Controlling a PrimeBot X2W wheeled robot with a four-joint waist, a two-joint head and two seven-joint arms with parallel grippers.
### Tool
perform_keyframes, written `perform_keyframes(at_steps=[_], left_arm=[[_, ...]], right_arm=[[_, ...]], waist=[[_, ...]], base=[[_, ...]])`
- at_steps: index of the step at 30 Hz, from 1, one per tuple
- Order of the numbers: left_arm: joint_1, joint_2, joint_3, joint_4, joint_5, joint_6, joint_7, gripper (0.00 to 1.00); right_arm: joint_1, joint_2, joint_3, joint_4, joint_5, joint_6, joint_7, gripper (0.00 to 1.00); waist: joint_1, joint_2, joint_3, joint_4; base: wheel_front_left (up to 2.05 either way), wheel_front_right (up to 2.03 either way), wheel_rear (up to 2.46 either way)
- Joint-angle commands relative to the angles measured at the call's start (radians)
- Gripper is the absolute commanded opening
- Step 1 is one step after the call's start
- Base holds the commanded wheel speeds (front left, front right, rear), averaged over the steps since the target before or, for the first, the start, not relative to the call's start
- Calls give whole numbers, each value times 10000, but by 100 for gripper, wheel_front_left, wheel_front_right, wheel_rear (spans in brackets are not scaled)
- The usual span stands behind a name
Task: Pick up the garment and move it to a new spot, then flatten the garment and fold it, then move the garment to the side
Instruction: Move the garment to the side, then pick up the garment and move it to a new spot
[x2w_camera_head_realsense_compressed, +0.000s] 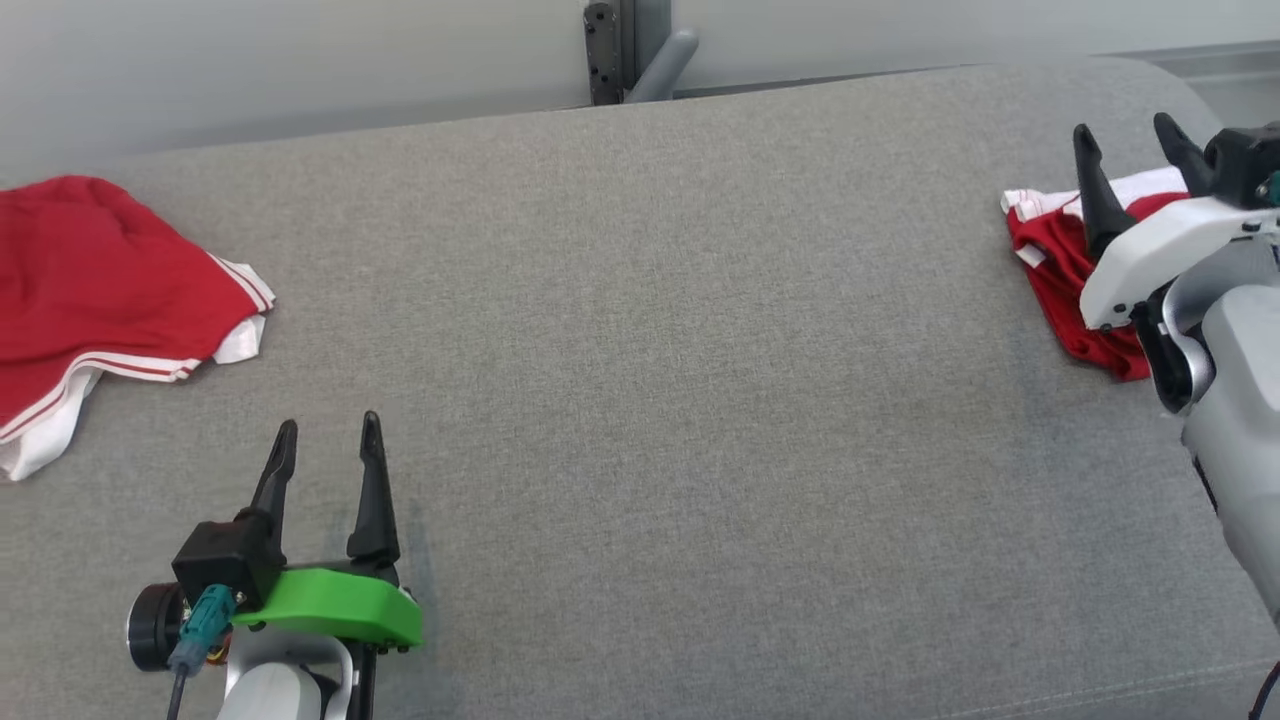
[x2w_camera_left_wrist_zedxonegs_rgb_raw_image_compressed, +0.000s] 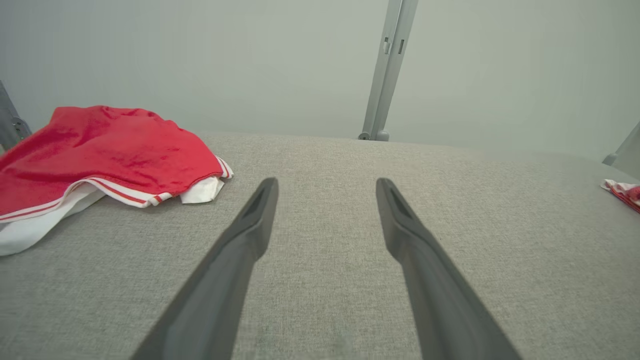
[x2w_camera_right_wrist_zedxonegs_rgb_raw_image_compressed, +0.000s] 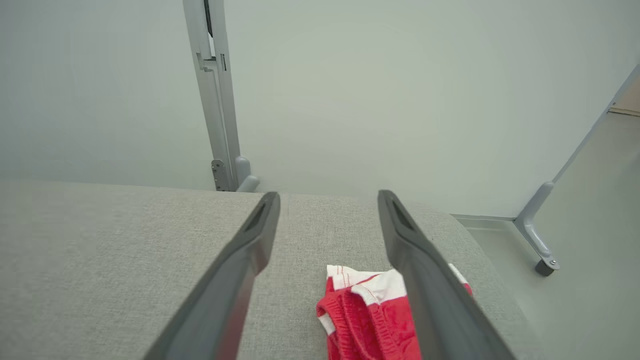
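- Grey fabric surface spans the head view, with a pale wall behind it
- Loose red garment with white striped hems lies rumpled at the far left
- Folded garment, the task's piece, sits at the right end as a small red bundle with white bands at its far edge
- Right gripper hangs over it, fingers spread, pinching nothing
- Left gripper is at the near left, spread and empty
- Right wrist view adds the bundle's gathered edge and a floor caster

Left end effector: 2 tapered black fingers, green mount, teal connector. Right end effector: white mount, grey forearm.
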Motion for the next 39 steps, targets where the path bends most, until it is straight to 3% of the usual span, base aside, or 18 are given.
perform_keyframes(at_steps=[1, 12, 20, 28, 39], left_arm=[[168, 27, 87, 115, -97, 59, -50, 100], [797, -136, 307, 674, -195, 3, -90, 100], [1283, -235, 480, 437, -75, -36, -86, 100], [1361, -336, 569, 460, -19, -110, -87, 100], [1134, -460, 601, 508, 193, -251, -88, 100]], right_arm=[[446, 69, -289, -352, 102, -18, -62, 100], [5127, 1758, -2900, -4532, -1358, -18, -65, 100], [7499, 3117, -3567, -6930, -2289, -17, 213, 100], [8623, 3383, -3512, -8175, -2339, -17, 461, 100], [8906, 3393, -3275, -8456, -1958, -17, 539, 100]], waist=[[0, 33, -678, 333], [0, 33, -1468, 916], [0, 33, -1479, 983], [0, 33, -1444, 996], [0, 33, -1492, 947]], base=[[0, 0, 0], [0, 0, 0], [0, 0, 0], [0, 0, 0], [0, 0, 0]])
